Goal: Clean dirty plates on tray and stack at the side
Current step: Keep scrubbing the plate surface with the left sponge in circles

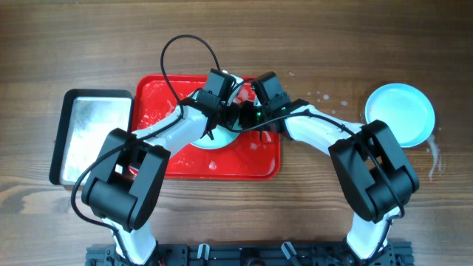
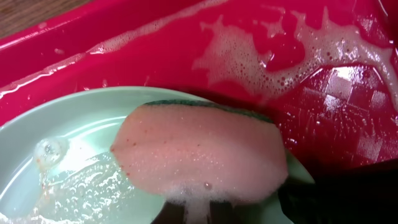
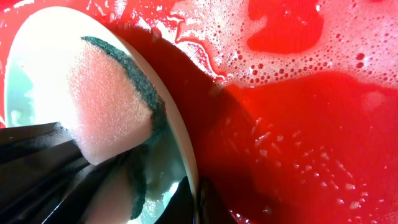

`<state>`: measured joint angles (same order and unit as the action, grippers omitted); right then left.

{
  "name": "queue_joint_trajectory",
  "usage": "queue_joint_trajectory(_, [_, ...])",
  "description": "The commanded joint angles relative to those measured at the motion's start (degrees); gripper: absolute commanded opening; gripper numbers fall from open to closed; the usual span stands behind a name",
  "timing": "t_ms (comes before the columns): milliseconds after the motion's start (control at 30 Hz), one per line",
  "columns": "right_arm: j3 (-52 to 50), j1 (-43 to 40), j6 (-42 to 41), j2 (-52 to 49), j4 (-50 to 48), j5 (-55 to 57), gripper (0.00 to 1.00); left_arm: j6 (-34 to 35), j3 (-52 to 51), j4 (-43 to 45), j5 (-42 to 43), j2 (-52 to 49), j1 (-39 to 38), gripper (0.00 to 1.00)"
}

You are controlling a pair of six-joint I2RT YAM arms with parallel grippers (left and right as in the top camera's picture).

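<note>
Scrubbing is under way. Both arms lean in over the red tray (image 1: 151, 92), where one pale blue plate (image 1: 222, 139) lies in suds (image 2: 249, 56). The left jaws are closed on a pink sponge (image 2: 199, 152) with a green scouring back, pressed flat onto the plate's wet face. The right jaws look pinched shut on the plate's rim to steady it, though only dark edges of them show.

A second plate (image 1: 399, 112) sits well apart on the worktop (image 1: 332, 44), right of the tray, in splashed water. I'd say the next move is to finish wiping, then carry this plate over onto that one.

From overhead the arms cover most of the plate, so any remaining smears can't be judged. I see no third plate.
</note>
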<state>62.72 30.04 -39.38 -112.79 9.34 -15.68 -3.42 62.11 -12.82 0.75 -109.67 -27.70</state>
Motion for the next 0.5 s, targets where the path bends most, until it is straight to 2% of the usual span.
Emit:
queue_joint_trajectory(0, [-1.27, 1.22, 0.42, -1.99, 0.42, 0.92, 0.04, 9.05, -2.95, 1.49, -10.49, -3.21, -2.47, 0.04])
queue_joint_trajectory(100, [-1.27, 1.22, 0.42, -1.99, 0.5, 0.92, 0.04, 22.03, -2.95, -0.61, -23.8, -3.21, -1.14, 0.04])
queue_joint_trajectory(200, [-1.27, 1.22, 0.42, -1.99, 0.46, 0.92, 0.04, 29.92, -2.95, -4.72, -30.25, -3.21, 0.44, 0.04])
queue_joint_trajectory(367, [-1.27, 1.22, 0.42, -1.99, 0.46, 0.92, 0.04, 38.6, -2.95, -10.16, -30.53, -3.21, 3.82, 0.04])
queue_joint_trajectory(467, [-1.27, 1.22, 0.42, -1.99, 0.46, 0.92, 0.04, 40.0, -2.95, -13.94, -24.92, -3.21, 6.32, 0.04])
